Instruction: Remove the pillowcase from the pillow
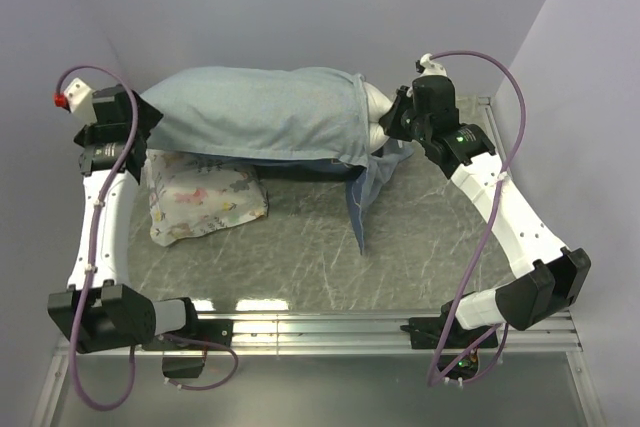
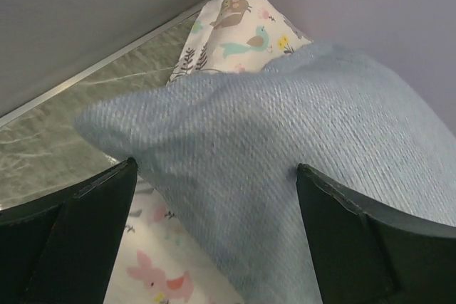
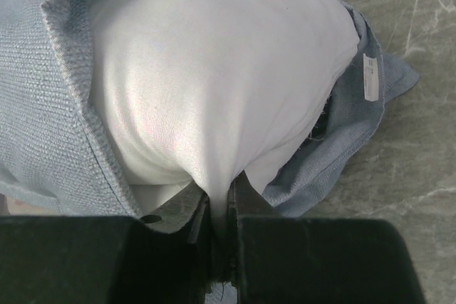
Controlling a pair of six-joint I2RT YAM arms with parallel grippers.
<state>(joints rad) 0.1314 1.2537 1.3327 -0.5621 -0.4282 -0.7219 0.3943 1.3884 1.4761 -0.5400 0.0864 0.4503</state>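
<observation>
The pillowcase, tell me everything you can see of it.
The pillowcase is soft woven cloth, pale blue-grey, darker navy where it droops onto the table at its open right end. It lies along the far side, covering most of the pillow, whose white end bulges from the hemmed opening; a small white label sits near that hem. The right gripper pinches the pillow, not the case. The case's closed left corner lies between the fingers of the open left gripper, over a printed pillow.
</observation>
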